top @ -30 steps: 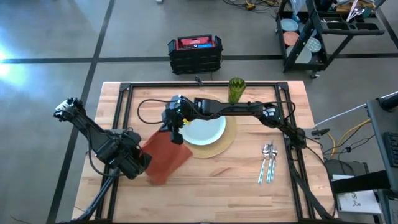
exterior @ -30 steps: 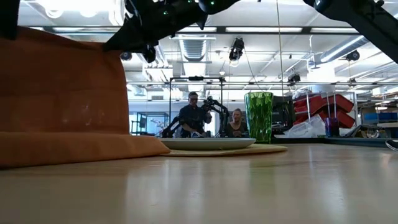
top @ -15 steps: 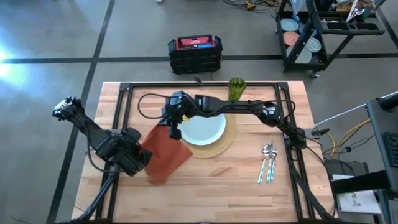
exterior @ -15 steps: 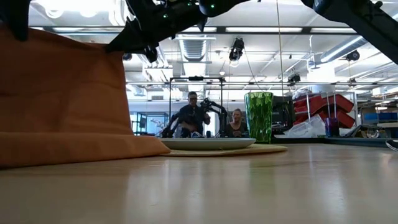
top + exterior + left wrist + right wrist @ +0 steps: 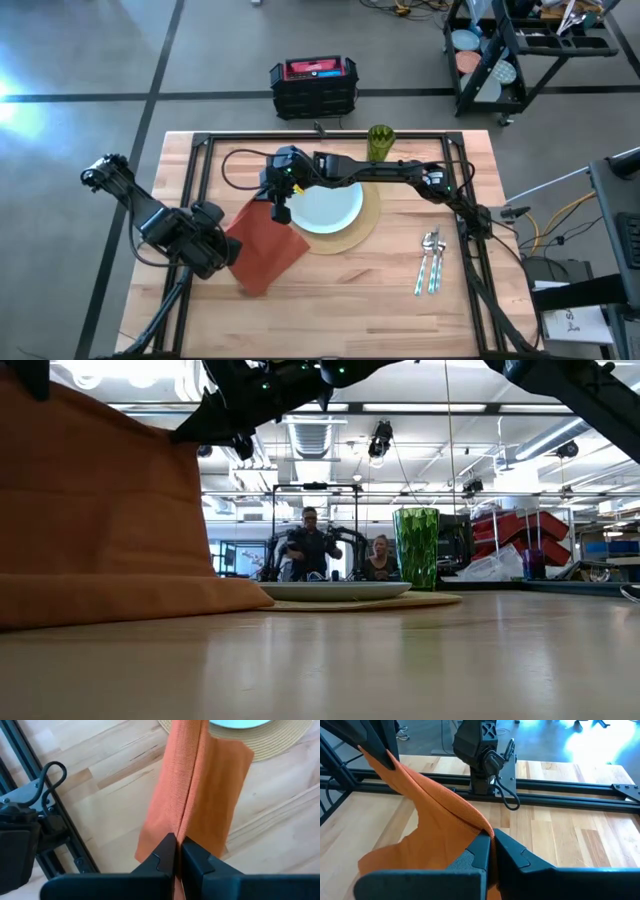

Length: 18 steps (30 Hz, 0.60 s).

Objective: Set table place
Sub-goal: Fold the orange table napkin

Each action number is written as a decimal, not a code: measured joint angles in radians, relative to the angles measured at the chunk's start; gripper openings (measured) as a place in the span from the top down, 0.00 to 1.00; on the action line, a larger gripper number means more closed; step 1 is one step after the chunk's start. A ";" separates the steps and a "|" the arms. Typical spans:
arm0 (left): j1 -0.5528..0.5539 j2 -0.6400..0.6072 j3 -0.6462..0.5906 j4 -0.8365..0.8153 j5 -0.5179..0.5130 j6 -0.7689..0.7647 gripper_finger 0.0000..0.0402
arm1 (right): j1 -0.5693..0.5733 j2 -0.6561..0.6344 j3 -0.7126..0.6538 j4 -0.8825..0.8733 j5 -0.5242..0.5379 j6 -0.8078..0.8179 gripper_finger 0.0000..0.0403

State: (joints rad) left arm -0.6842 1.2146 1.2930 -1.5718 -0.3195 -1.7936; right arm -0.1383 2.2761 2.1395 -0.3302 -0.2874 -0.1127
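Observation:
The orange napkin [image 5: 266,247] hangs between my two grippers near the table's left side, its lower part lying on the wood [image 5: 110,600]. My left gripper [image 5: 222,243] is shut on its left end. My right gripper [image 5: 279,207] is shut on its far end, beside the pale plate [image 5: 330,208]. The plate sits on the round tan placemat [image 5: 362,228]. The green cup [image 5: 380,143] stands at the far edge. The fork, knife and spoon [image 5: 430,262] lie to the right on the table [image 5: 340,310]. My left gripper pinches the napkin's upper edge [image 5: 183,827] between its two fingers, coming at it along that edge from the table's left. The raised edge runs taut toward the other gripper, with cloth hanging on both sides. My right gripper pinches the napkin's upper edge at its far end [image 5: 476,821] between its two fingers, pointing down. From here the edge runs taut to the left gripper [image 5: 372,742]. The cloth below [image 5: 395,855] sags to the table.
A black metal frame [image 5: 205,180] runs along the table's left and far sides. A black crate [image 5: 313,86] sits on the floor beyond the far edge, and a wheeled cart [image 5: 530,50] stands at the far right. Bare wood lies along the near edge.
My left gripper has gone up and toward the table's far left, still shut on the napkin, raising that end of the cloth. My right gripper has shifted a little toward the far edge. The napkin's lower part has stayed on the table.

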 joint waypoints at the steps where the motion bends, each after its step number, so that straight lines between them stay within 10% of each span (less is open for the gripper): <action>1: 0.000 -0.002 0.000 0.001 0.000 0.000 1.00 | 0.000 0.000 0.000 0.000 0.000 0.000 1.00; 18: 0.001 -0.054 0.026 -0.001 -0.011 -0.015 1.00 | 0.000 -0.006 0.001 0.011 0.010 0.010 1.00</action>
State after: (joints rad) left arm -0.6834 1.1609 1.3186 -1.5728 -0.3303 -1.8084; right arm -0.1383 2.2704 2.1403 -0.3191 -0.2771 -0.1032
